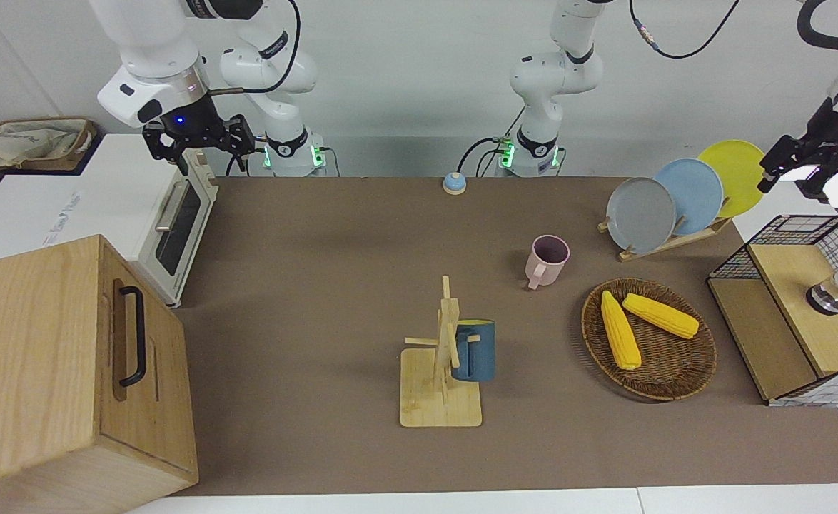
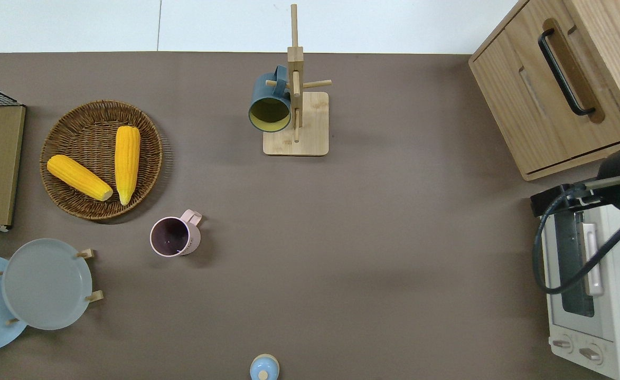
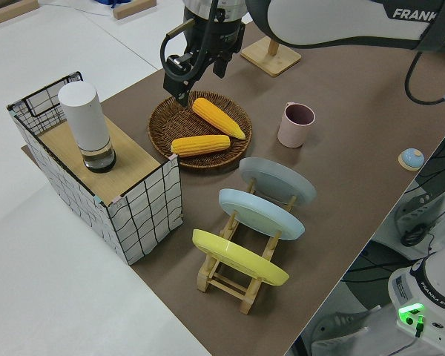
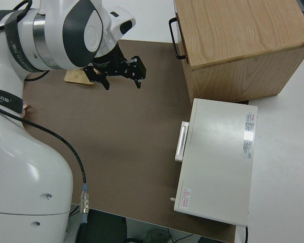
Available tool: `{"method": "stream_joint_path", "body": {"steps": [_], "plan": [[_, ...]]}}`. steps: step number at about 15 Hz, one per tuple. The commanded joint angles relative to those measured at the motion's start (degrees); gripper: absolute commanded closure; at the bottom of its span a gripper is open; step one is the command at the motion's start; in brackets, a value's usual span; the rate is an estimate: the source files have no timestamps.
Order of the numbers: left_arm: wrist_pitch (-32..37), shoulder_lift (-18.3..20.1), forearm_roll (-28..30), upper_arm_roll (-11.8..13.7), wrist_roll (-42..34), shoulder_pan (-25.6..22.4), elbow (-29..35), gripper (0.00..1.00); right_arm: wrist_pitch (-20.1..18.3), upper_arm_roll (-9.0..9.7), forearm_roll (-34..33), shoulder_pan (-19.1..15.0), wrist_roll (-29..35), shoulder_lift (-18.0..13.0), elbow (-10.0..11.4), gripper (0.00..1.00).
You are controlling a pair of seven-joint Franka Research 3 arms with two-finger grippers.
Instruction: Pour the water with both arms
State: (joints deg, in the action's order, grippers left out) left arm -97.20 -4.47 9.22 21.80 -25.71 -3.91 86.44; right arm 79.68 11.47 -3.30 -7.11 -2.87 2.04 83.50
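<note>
My right gripper (image 1: pixel 198 139) hangs with its fingers spread wide and empty, raised over the mat beside the white toaster oven (image 1: pixel 169 221) at the right arm's end of the table. The oven's glass door faces the brown mat, and just beside it, farther from the robots, stands a big wooden cabinet (image 1: pixel 69 364) with a black handle.

My left gripper (image 1: pixel 794 168) is also up in the air and empty, fingers apart. The front view puts it at the left arm's end of the table, near the wire-sided crate (image 1: pixel 797 307). A white cylinder (image 3: pixel 87 126) stands upright on the crate's wooden top. Between that crate and the middle of the table I see a rack (image 1: pixel 676 239) holding three plates on edge, grey, blue and yellow, and a wicker basket (image 1: pixel 665 378) with two cobs of corn (image 1: pixel 658 314) lying in it.

Both arms are bent high at the elbow, wrists pointing down.

The pink mug (image 1: pixel 549 260) stands upright on the mat near the plate rack and the basket, well apart from either gripper. The blue mug (image 1: pixel 475 350) hangs on a wooden mug tree (image 1: pixel 442 357) mid-table, farther from the robots. A small blue bell (image 1: pixel 454 183) sits near the arm bases.
</note>
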Motion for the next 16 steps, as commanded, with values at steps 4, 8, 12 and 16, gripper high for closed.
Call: {"method": "stream_joint_path", "body": {"steps": [4, 8, 12, 16], "plan": [[4.1, 4.0, -8.1, -6.8, 4.3, 2.2, 1.5, 0.0, -0.1, 0.04, 1.0, -0.3, -0.7, -0.4, -0.1, 0.015], [7.0, 4.1, -8.9, -11.2, 9.6, 2.3, 1.1, 0.0, -0.1, 0.04, 1.0, -0.3, -0.7, -0.4, -0.1, 0.013], [8.3, 4.6, -8.7, -15.3, 13.5, 2.3, 1.1, 0.0, -0.1, 0.04, 1.0, -0.3, -0.7, -0.4, -0.1, 0.013], [10.4, 5.3, -8.9, -15.4, 15.6, 6.7, 1.3, 0.0, -0.1, 0.04, 1.0, -0.4, -0.7, -0.4, -0.1, 0.013]]}}
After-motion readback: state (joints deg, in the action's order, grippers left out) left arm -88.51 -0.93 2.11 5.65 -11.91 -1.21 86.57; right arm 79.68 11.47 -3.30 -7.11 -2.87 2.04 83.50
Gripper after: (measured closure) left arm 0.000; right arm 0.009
